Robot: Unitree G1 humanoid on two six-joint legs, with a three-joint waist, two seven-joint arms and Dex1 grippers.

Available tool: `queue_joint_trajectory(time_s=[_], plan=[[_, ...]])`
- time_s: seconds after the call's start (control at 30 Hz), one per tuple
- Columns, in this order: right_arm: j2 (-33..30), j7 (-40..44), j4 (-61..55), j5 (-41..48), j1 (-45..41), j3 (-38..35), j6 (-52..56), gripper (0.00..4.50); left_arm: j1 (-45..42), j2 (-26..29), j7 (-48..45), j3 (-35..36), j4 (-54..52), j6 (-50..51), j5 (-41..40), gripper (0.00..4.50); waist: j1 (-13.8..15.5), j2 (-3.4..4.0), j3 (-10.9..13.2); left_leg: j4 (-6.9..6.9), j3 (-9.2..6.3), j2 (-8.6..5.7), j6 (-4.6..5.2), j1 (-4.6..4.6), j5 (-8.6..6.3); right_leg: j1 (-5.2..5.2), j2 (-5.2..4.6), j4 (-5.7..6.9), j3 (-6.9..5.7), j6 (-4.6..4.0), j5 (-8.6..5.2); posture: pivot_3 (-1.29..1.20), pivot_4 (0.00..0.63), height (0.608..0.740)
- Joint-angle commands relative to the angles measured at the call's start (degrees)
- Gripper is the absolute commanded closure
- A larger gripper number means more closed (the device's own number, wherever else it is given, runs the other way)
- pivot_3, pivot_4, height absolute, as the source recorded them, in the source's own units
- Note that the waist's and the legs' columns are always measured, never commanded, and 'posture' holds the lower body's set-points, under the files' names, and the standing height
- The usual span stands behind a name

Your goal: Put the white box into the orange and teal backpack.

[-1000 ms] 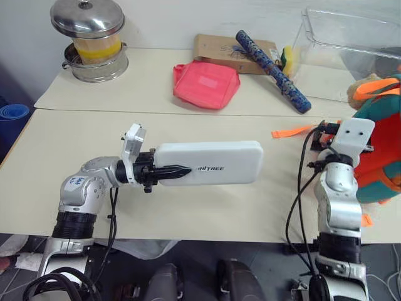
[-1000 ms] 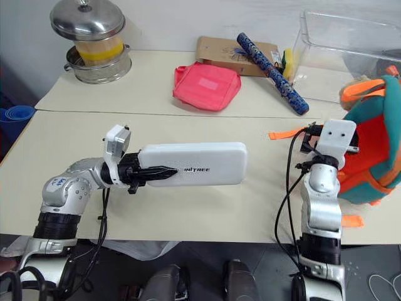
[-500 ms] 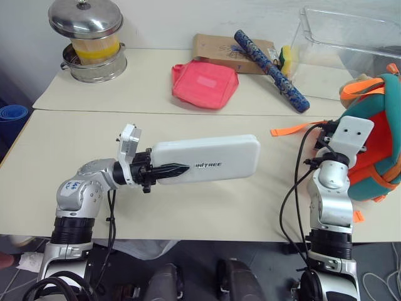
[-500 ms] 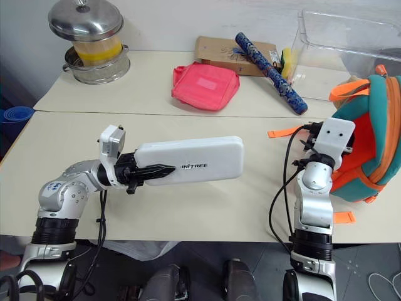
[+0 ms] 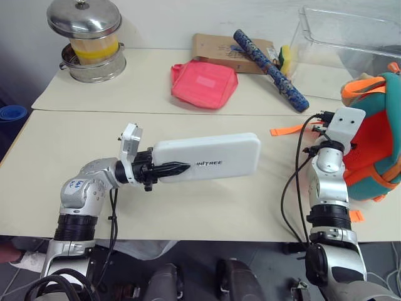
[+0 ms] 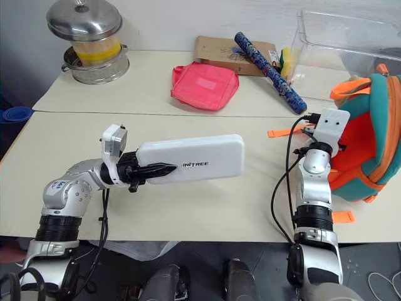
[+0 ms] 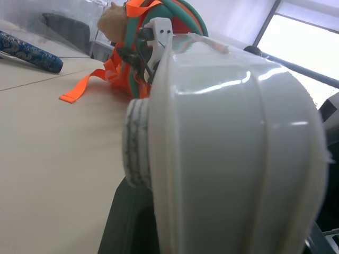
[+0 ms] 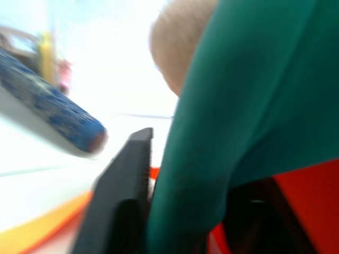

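White plastic, the white box (image 5: pixel 207 162) juts level over the bench (image 5: pixel 188 207), pinched at one end by the left gripper (image 5: pixel 168 169); that end grip could let it sag. In the right wrist view, the right gripper (image 8: pixel 132 211) seemingly clamps the orange and teal backpack (image 8: pixel 238 106) by its teal rim; a slip would close the opening.

white box (image 5: pixel 213 158): flat, level, clamped endwise by left gripper (image 5: pixel 178 169) | orange and teal backpack (image 6: pixel 366 147): upright, pinched by right gripper (image 8: pixel 139 174)
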Motion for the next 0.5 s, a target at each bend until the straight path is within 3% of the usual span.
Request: queue_joint_trajectory(time_s=[0.03, 0.07, 0.13, 0.27, 0.37, 0.5], plan=[[-0.5, 12.4, -4.9, 7.3, 0.8, 0.9, -5.5, 4.23, -1.3, 1.2, -0.7, 1.9, 0.5, -1.8, -0.3, 3.31, -0.1, 0.0, 0.0, 0.0, 0.0, 0.01, 0.0, 0.0, 0.0, 0.0, 0.0, 0.01, 0.0, 0.0, 0.0, 0.0, 0.15, 0.74], [0.0, 17.1, -7.0, 10.5, 1.4, 1.4, -6.0, 4.46, -1.2, 1.6, -0.7, 2.2, 0.9, -1.9, -0.3, 3.31, -0.1, 0.0, 0.0, 0.0, 0.0, 0.01, 0.0, 0.01, 0.0, 0.0, 0.01, 0.04, 0.0, 0.0, 0.0, 0.0, 0.15, 0.74], [0.6, 28.8, -14.9, 19.8, 3.9, 3.6, -2.6, 4.46, -0.9, 2.9, -0.8, 3.3, 2.0, -1.8, -0.6, 3.31, -0.2, 0.01, 0.0, -0.04, 0.0, 0.06, 0.0, 0.0, 0.0, 0.0, 0.05, 0.1, 0.0, 0.0, 0.0, 0.0, 0.15, 0.74], [-3.7, 45.5, -34.2, 38.9, 11.3, 8.7, 15.0, 4.46, -0.7, 5.1, 0.5, 7.6, 3.2, 0.9, -3.5, 3.31, -0.5, 0.05, 0.0, -0.11, -0.01, 0.18, -0.02, 0.01, -0.01, 0.0, 0.11, 0.11, 0.0, 0.0, 0.0, 0.0, 0.15, 0.74], [-9.2, 50.3, -44.9, 53.7, 16.0, 8.0, 27.1, 4.46, -1.4, 7.9, -0.2, 9.8, 4.8, 0.6, -2.8, 3.31, -0.5, 0.05, 0.0, -0.12, -0.05, 0.19, 0.0, -0.01, -0.02, 0.01, 0.09, 0.07, -0.02, -0.01, 0.0, 0.0, 0.15, 0.74], [-18.9, 50.2, -55.2, 76.0, 22.3, 4.2, 41.1, 4.46, -2.5, 11.7, -1.9, 12.9, 4.8, 5.6, -6.7, 3.31, 0.2, 0.03, 0.1, -0.11, -0.1, 0.19, 0.04, -0.02, -0.06, 0.02, 0.02, -0.07, -0.07, -0.01, 0.0, 0.0, 0.15, 0.74]])
